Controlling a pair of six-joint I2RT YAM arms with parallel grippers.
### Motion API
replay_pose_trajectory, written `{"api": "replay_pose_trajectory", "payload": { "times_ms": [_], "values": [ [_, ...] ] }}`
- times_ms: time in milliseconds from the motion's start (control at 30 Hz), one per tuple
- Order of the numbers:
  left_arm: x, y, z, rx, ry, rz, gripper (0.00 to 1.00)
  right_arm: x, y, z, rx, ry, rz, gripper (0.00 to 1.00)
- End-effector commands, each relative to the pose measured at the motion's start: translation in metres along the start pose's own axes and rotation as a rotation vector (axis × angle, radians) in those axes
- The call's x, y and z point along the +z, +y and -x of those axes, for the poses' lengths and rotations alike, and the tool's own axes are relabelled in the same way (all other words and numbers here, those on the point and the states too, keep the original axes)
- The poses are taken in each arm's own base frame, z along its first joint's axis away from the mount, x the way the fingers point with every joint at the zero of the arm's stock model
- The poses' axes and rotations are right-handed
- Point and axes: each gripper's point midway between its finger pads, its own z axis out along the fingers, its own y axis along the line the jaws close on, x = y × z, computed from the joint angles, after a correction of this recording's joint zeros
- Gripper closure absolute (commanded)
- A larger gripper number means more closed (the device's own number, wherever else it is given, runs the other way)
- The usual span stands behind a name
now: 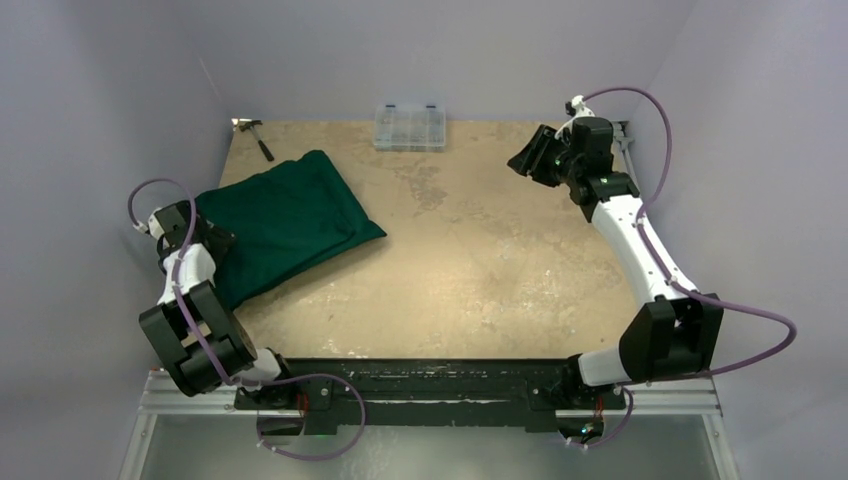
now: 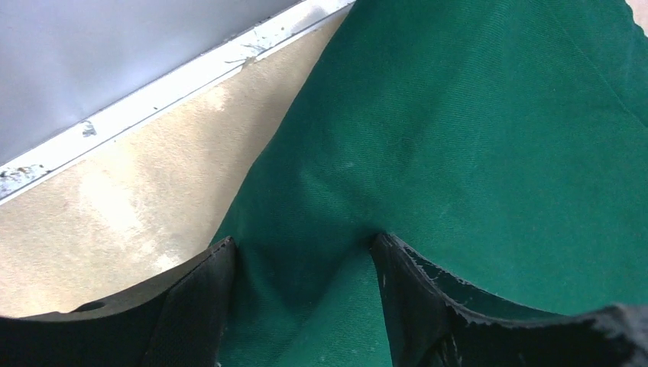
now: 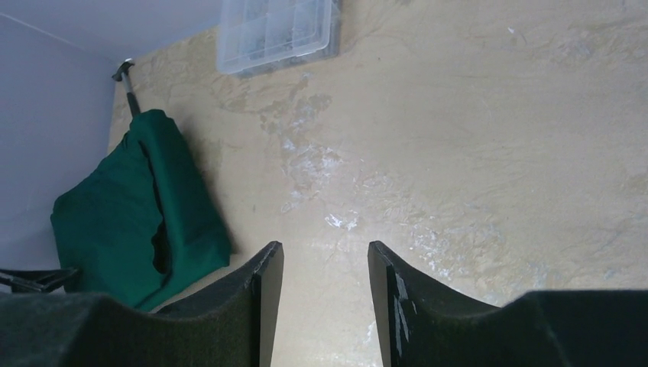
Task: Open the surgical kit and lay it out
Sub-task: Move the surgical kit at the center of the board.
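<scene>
Wrap (image 1: 290, 215) lies at the left of the tabletop (image 1: 480, 250), long axis running near-left to far-right; left pincer (image 2: 306, 245) open astride its near-left end, right pincer (image 3: 325, 252) open, well apart

Dark green cloth wrap (image 1: 290, 215) — folded closed, lying askew at left.

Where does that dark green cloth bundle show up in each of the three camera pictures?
Top external: the dark green cloth wrap lies folded, left of centre.
Left wrist: it fills the centre and right of the picture.
Right wrist: it sits at the left edge.
Shared landmark: the small hammer beyond its far corner, in top external and right wrist views only.
</scene>
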Motion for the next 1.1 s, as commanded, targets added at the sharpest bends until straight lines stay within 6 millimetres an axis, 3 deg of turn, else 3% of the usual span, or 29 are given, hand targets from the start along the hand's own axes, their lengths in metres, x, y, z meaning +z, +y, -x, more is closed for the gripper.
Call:
{"api": "replay_pose_trajectory", "payload": {
  "times_ms": [0, 100, 167, 300, 400, 533, 600, 733, 900, 1067],
  "values": [
    [-0.007, -0.036, -0.024, -0.019, 0.069, -0.178, 0.36, 0.012, 0.012, -0.008, -0.020, 0.024, 0.097, 0.55],
    [-0.015, -0.044, -0.042, -0.026, 0.100, -0.210, 0.38, 0.028, 0.027, -0.031, -0.032, 0.087, 0.161, 0.59],
    [-0.023, -0.051, -0.054, -0.026, 0.113, -0.233, 0.39, 0.039, 0.048, -0.048, -0.086, 0.120, 0.215, 0.57],
    [-0.035, -0.054, -0.072, 0.012, 0.117, -0.212, 0.38, 0.064, 0.097, -0.087, -0.142, 0.197, 0.366, 0.34],
    [-0.038, -0.037, -0.071, 0.011, 0.099, -0.123, 0.37, 0.090, 0.125, -0.111, -0.177, 0.216, 0.403, 0.21],
    [-0.042, -0.029, -0.071, 0.054, 0.107, -0.092, 0.31, 0.127, 0.157, -0.128, -0.265, 0.167, 0.438, 0.16],
    [-0.044, -0.027, -0.072, 0.069, 0.113, -0.082, 0.28, 0.146, 0.168, -0.126, -0.299, 0.113, 0.421, 0.15],
    [-0.048, -0.026, -0.074, 0.080, 0.131, -0.087, 0.25, 0.180, 0.181, -0.129, -0.309, 0.034, 0.392, 0.20],
    [-0.053, -0.027, -0.072, 0.098, 0.133, -0.086, 0.22, 0.214, 0.195, -0.160, -0.349, 0.027, 0.386, 0.27],
    [-0.056, -0.032, -0.069, 0.102, 0.134, -0.113, 0.20, 0.235, 0.203, -0.195, -0.393, 0.108, 0.403, 0.50]
  ]
}}
